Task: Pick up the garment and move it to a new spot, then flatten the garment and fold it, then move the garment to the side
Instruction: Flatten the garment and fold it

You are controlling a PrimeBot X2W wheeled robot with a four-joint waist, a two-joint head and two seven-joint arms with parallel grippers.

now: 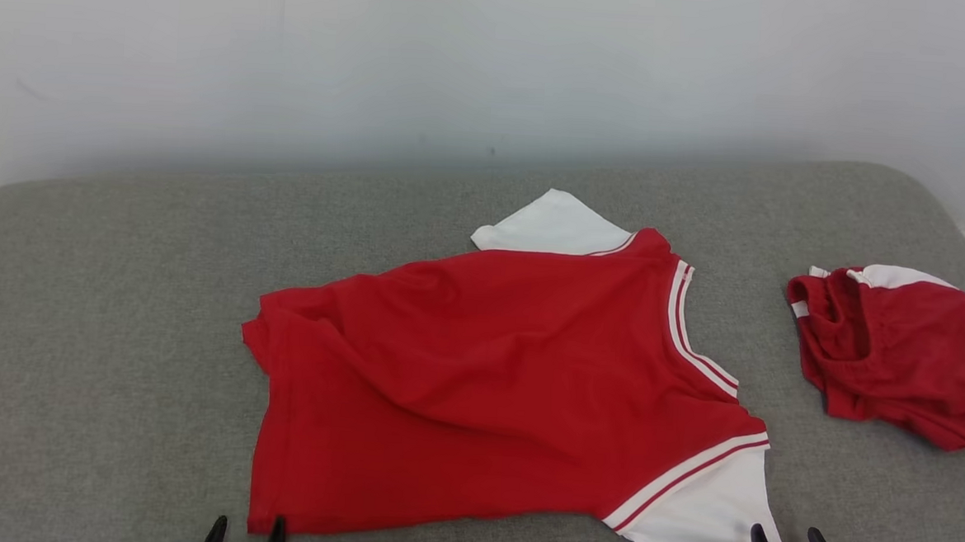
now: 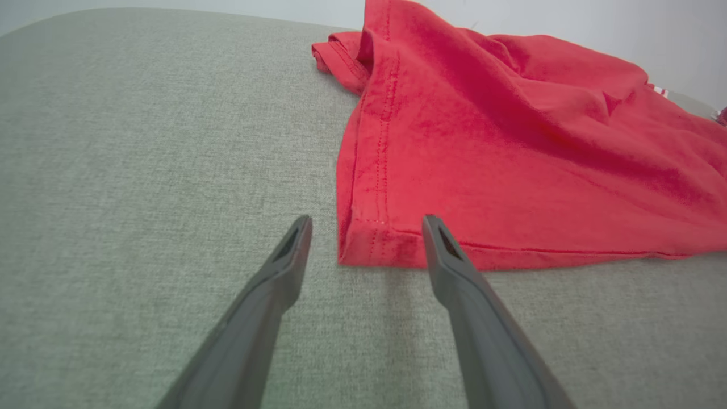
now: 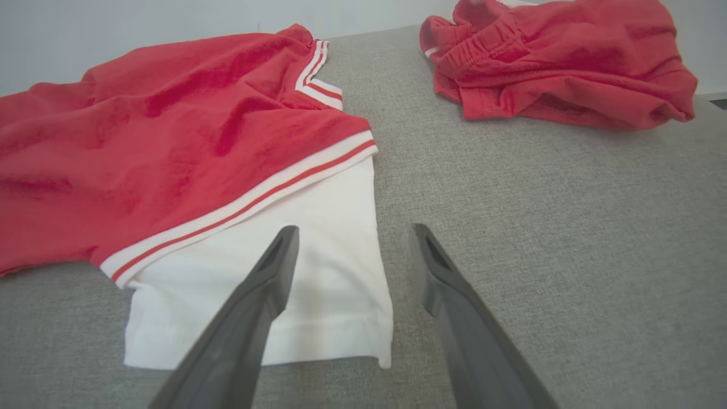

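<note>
Shirt (image 1: 485, 370) hem corner at spread left claw (image 2: 367, 220); bare cushion (image 1: 100, 325) leftward.

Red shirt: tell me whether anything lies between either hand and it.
Nothing visible does. The open left hand brackets the hem corner of the red shirt, and the open right hand hangs over its white sleeve, with bare grey cushion beside them. The crumpled red shorts lie apart, off to the right.
</note>
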